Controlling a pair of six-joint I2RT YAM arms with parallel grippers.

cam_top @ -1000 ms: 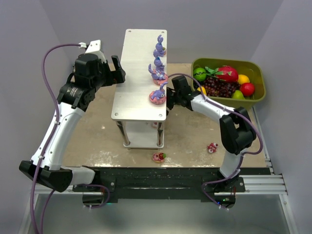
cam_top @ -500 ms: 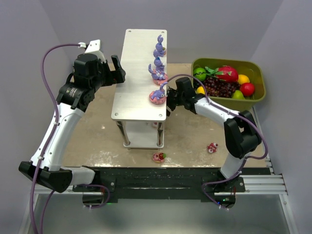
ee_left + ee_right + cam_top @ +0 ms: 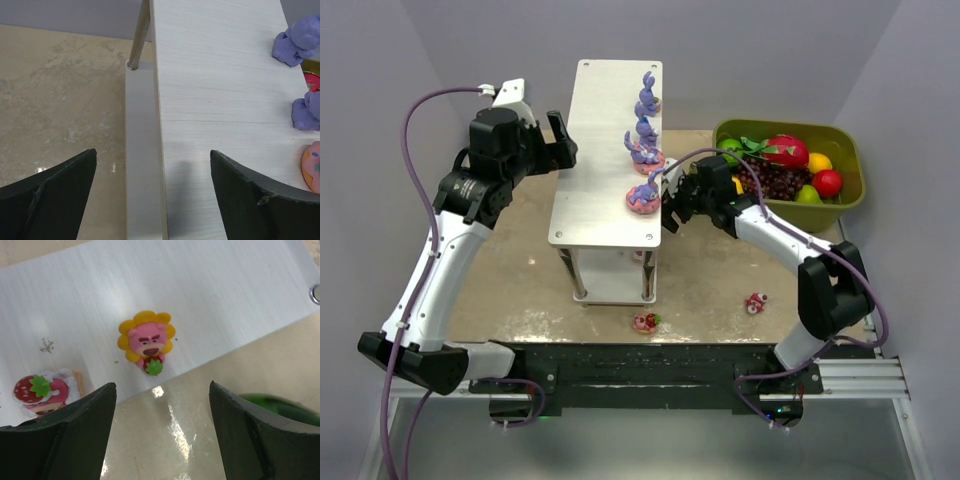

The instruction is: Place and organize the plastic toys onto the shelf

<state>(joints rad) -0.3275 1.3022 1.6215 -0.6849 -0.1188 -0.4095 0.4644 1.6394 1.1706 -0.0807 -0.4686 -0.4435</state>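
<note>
Your right gripper [image 3: 670,209] hangs wide and empty at 3 o'clock of the nearest purple bunny [image 3: 644,196] on the shelf [image 3: 598,140]. Draw it away sideways without brushing the bunny, then fetch the red-pink toy [image 3: 646,322] on the table at the shelf's 6 o'clock. Your left gripper [image 3: 563,144] is also wide and empty.

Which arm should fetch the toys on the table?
Right. The table toys lie centre and right, near that arm; the right end effector is open, empty. The left end effector hangs left of the shelf.
</note>
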